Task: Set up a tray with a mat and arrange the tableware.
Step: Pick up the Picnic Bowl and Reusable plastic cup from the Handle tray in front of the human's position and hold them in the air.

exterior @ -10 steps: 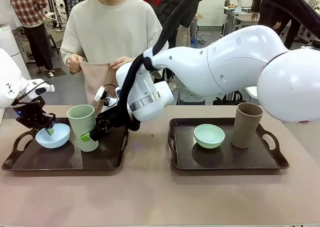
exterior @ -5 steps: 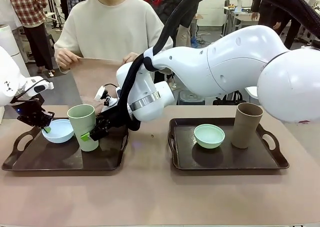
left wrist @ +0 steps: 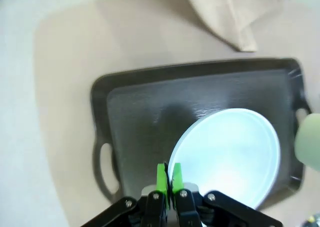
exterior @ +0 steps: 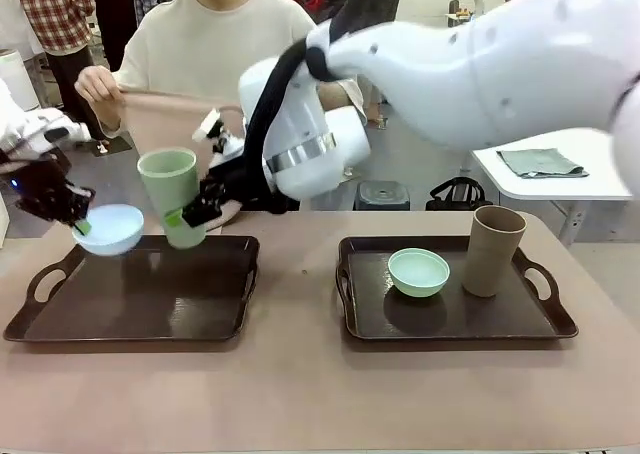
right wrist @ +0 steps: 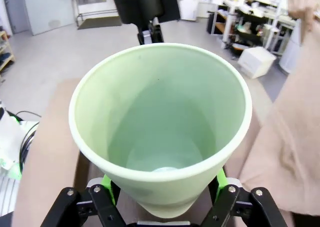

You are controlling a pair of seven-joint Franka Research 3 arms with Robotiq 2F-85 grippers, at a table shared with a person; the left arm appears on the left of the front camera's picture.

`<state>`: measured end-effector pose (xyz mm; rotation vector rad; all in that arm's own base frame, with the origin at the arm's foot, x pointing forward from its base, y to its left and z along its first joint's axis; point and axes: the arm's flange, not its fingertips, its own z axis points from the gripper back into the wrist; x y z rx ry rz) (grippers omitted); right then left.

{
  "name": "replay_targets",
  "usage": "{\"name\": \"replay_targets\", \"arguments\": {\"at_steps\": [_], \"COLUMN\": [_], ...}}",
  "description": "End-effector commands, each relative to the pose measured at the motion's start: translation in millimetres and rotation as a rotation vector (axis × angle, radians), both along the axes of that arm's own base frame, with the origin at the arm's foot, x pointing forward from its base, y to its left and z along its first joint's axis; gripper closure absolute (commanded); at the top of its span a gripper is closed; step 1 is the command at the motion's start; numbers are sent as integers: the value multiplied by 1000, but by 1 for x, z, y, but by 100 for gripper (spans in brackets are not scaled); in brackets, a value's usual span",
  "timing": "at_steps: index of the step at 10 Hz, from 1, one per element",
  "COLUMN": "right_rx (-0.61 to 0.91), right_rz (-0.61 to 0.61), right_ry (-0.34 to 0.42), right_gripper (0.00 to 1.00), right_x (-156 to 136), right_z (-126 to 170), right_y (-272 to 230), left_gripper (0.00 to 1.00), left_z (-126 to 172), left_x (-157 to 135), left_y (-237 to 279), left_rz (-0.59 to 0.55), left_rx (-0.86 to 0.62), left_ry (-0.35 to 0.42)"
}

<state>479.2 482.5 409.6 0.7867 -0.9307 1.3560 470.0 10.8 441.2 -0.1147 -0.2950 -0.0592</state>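
Note:
My left gripper (exterior: 76,224) is shut on the rim of the pale blue bowl (exterior: 111,229) and holds it in the air over the left tray's (exterior: 140,304) far left corner. In the left wrist view the green pads (left wrist: 162,177) pinch the bowl's (left wrist: 230,154) edge above the bare tray (left wrist: 145,117). My right gripper (exterior: 187,217) clasps the light green cup (exterior: 169,194), lifted off the same tray; its fingers (right wrist: 107,183) flank the cup (right wrist: 160,122). The person holds a beige mat (exterior: 170,124) spread out behind the cup. A mint green bowl (exterior: 419,271) and a tan cup (exterior: 493,249) stand on the right tray (exterior: 450,319).
My right arm (exterior: 480,64) reaches across the middle toward the left tray. The person's hands (exterior: 95,82) grip the mat's top edge at the far side. A white side table with a folded cloth (exterior: 540,161) stands behind at right.
Both grippers have lifted their loads off the left tray: the blue bowl went up and left, the green cup went up. The person has raised and spread the mat.

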Motion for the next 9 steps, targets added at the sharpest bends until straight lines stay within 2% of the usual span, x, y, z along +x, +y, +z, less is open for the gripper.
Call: {"name": "replay_targets", "arguments": {"at_steps": [1, 3, 5, 6, 9], "right_rx": [-60, -56, -42, -23, -23], "right_rz": [-64, -86, -85, -68, -68], "right_ry": [-43, -93, -106, -114, -114], "right_gripper": [100, 100, 100, 100, 100], "right_x": [-31, -45, -57, -47, -47], "right_z": [39, 85, 114, 93, 93], "right_y": [-18, -17, -14, -19, -19], "left_gripper": [100, 100, 100, 100, 100], "left_z": [50, 96, 120, 110, 110], "left_x": [-17, -29, -42, -32, -32], "left_y": [-6, -10, -16, -6, -6], "left_rz": [45, 62, 66, 29, 29], "left_rx": [-30, -17, -11, -29, -29], "left_ry": [-71, -131, -162, -162, -162]}}
